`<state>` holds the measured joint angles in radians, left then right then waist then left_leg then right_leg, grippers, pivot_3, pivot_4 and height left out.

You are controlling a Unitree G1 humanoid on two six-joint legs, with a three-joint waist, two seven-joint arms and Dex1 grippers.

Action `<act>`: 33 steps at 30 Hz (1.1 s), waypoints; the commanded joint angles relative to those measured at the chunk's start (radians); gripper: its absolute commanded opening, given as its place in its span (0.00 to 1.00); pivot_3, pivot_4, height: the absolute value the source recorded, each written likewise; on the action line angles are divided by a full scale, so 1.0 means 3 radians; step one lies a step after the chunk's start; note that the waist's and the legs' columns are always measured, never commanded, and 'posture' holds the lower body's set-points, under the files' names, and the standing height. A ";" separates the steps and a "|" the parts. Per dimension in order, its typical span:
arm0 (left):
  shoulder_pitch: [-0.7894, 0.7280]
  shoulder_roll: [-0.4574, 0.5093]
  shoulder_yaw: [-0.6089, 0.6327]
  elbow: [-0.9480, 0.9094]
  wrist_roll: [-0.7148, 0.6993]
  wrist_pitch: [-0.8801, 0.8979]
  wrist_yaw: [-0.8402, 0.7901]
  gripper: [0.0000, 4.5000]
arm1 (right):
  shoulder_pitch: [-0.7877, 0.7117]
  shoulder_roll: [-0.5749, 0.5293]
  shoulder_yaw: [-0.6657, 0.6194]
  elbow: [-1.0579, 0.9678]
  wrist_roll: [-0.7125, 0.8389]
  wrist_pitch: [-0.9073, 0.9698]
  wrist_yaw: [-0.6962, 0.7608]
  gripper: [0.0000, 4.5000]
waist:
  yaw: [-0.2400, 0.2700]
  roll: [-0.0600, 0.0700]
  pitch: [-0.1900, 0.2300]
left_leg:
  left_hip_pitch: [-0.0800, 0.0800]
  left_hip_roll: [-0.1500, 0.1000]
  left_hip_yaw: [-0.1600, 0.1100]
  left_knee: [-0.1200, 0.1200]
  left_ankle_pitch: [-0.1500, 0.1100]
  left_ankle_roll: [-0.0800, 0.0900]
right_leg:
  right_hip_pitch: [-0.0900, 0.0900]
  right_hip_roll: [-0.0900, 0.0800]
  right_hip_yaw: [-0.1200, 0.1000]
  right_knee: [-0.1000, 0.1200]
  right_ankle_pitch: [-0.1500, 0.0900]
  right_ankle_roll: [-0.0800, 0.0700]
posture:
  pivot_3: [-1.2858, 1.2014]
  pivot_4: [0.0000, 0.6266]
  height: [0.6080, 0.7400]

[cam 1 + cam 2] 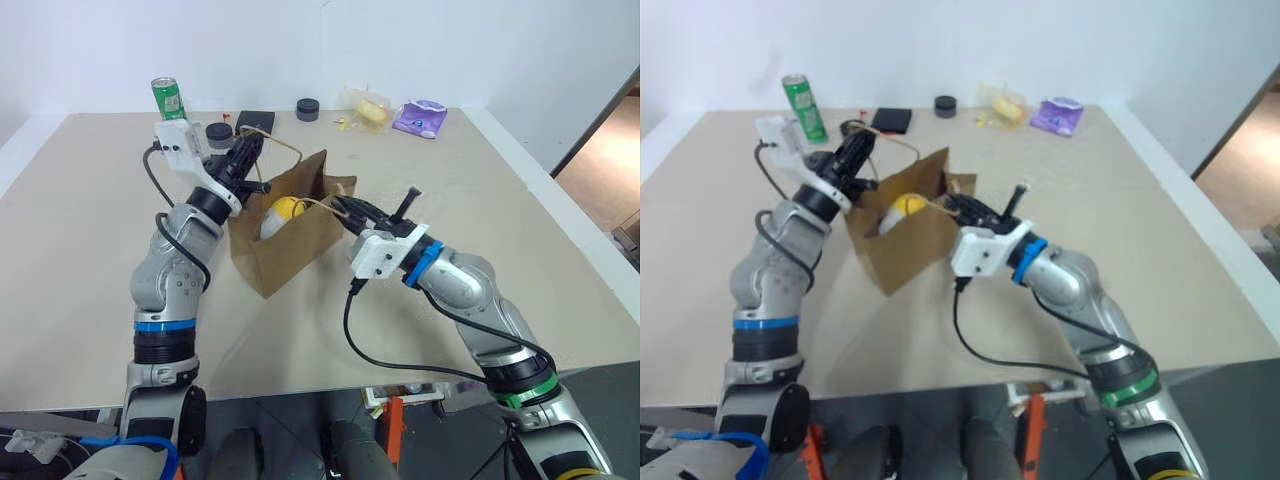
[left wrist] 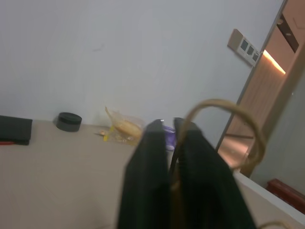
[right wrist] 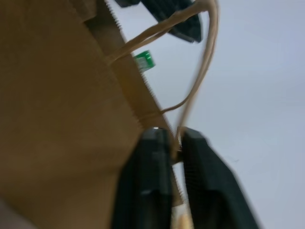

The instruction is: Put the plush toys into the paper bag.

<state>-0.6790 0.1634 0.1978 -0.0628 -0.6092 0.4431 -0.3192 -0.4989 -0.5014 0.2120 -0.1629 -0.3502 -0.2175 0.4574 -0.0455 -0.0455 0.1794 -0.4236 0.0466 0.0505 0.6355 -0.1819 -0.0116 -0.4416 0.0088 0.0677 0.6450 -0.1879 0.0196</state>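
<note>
While the bag (image 1: 285, 235) stands open mid-table, we pinch its handles: left gripper (image 2: 172, 143) narrow on the far cord (image 2: 224, 119), right gripper (image 3: 174, 143) narrow on the near cord (image 3: 195, 90). Inside the bag sits the egg toy (image 1: 281, 213).

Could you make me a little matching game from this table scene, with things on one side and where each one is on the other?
Things:
1. yellow-and-white plush toy
2. green can
3. purple pouch
4. left hand

Places:
A. far edge, right of the clear-wrapped yellow item
B. far left of the table
C. inside the paper bag
D. at a cord handle of the bag

Pairs: 1-C, 2-B, 3-A, 4-D
</note>
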 commanded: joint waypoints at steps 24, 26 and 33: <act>0.0525 0.1787 -0.0020 0.0020 -0.0585 0.0930 -0.2118 1.00 | 0.0316 0.0678 -0.0236 -0.1002 0.2520 0.2958 0.0340 0.27 | -0.0008 0.0001 0.0001 | 0.0001 0.0010 -0.0003 -0.0001 0.0000 -0.0001 | -0.0005 0.0003 -0.0011 0.0007 -0.0014 -0.0029 | 0.52 0.24 1.00; 0.0592 0.1809 -0.0119 -0.0005 -0.0479 0.0819 -0.2264 1.00 | 0.0144 0.0791 -0.0139 -0.0876 0.2525 0.3007 0.0329 0.05 | -0.0008 0.0001 0.0000 | 0.0001 0.0009 -0.0001 -0.0001 0.0000 -0.0001 | -0.0005 0.0001 -0.0010 0.0006 -0.0014 -0.0029 | 0.52 0.24 1.00; 0.0744 0.1796 -0.0300 -0.0035 -0.0265 0.0596 -0.2512 1.00 | -0.0342 0.1044 -0.0036 -0.0242 0.2374 0.2810 0.0327 0.02 | -0.0009 0.0001 0.0000 | -0.0003 0.0010 -0.0003 -0.0001 -0.0001 -0.0001 | -0.0008 0.0002 -0.0013 0.0006 -0.0014 -0.0030 | 0.52 0.24 1.00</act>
<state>-0.4588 0.6901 0.1118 -0.0482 -0.7032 0.6483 -1.0518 -0.5666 -0.2015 0.1985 -0.2582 0.3747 0.6614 0.5560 -0.0481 -0.0453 0.1795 -0.4245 0.0497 0.0496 0.6351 -0.1823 -0.0118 -0.4439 0.0093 0.0638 0.6469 -0.1924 0.0104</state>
